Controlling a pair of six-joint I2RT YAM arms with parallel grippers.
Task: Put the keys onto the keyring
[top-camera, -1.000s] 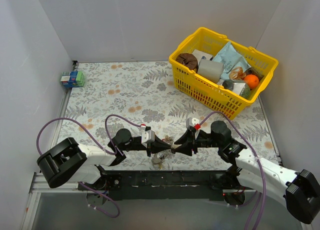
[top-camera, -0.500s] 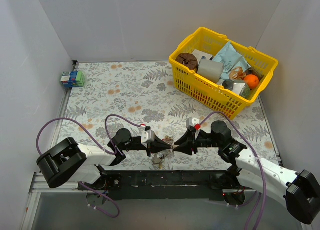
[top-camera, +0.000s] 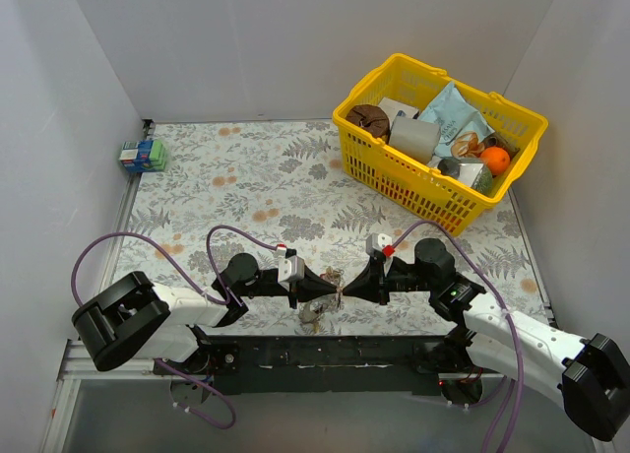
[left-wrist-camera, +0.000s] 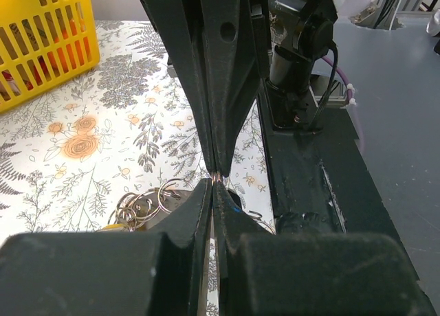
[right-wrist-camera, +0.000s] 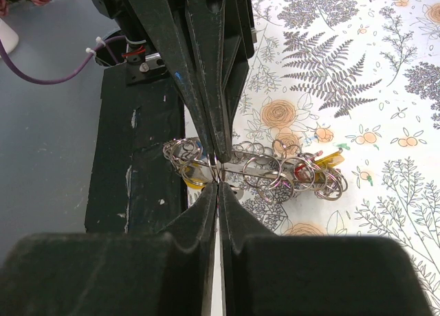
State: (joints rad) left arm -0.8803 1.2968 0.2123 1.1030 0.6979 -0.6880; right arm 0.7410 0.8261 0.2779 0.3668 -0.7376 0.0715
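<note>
My left gripper (top-camera: 335, 290) and right gripper (top-camera: 346, 289) meet tip to tip just above the table's near edge. Both are shut on a thin silver ring, the keyring (right-wrist-camera: 215, 166), which glints between the tips and is seen nearly edge-on. In the left wrist view my left gripper (left-wrist-camera: 214, 185) faces the right gripper (left-wrist-camera: 217, 169). In the right wrist view my right gripper (right-wrist-camera: 218, 185) faces the left gripper (right-wrist-camera: 218, 155). The keys (right-wrist-camera: 275, 170), a tangled bunch with small rings and yellow and red heads, lie on the table below the tips (top-camera: 313, 315); they also show in the left wrist view (left-wrist-camera: 141, 207).
A yellow basket (top-camera: 413, 192) full of groceries stands at the back right. A small blue-green box (top-camera: 144, 156) sits at the far left edge. The black base rail (top-camera: 325, 351) runs just in front of the keys. Purple cables (top-camera: 236, 232) loop over both arms.
The right gripper has closed and shifted slightly. The two grippers stay tip to tip, and the bunch of keys has not moved.
</note>
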